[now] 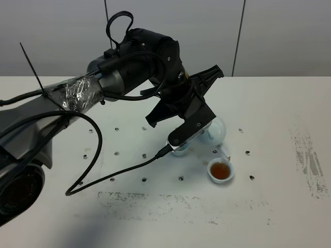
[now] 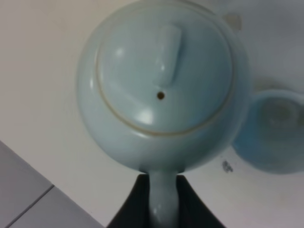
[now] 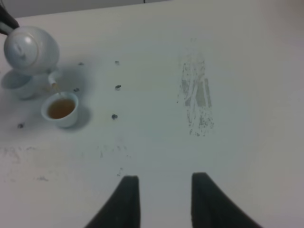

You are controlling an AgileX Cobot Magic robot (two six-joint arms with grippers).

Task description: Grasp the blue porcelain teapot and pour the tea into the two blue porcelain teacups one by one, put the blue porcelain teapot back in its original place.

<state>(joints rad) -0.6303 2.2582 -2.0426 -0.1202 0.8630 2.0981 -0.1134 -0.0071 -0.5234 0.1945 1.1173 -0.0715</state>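
Right claw (image 3: 164, 190): released and empty, it hangs over bare desk (image 3: 247, 142), well apart from the tea things. I see no hazard from it.
Filled teacup (image 1: 221, 171): nearest me of the set, with amber tea close to the rim. I judge any further pour would flood it.
Spout (image 3: 53, 81): it sits just above that cup's far edge with a brown drop at the tip. If I swing away before levelling, tea could trail across the desk.
Empty-looking teacup (image 2: 275, 137): it sits just beside the pot, half hidden under the arm. The pot's belly could clip it on the way across.
Blue porcelain teapot (image 2: 161, 85): held aloft and tipped toward the filled teacup. At a steeper tilt the lid (image 2: 164, 76) might slide.
Left claw (image 2: 163, 190): clenched on the thin loop handle (image 2: 164, 202). With so narrow a hold, the pot could swivel.
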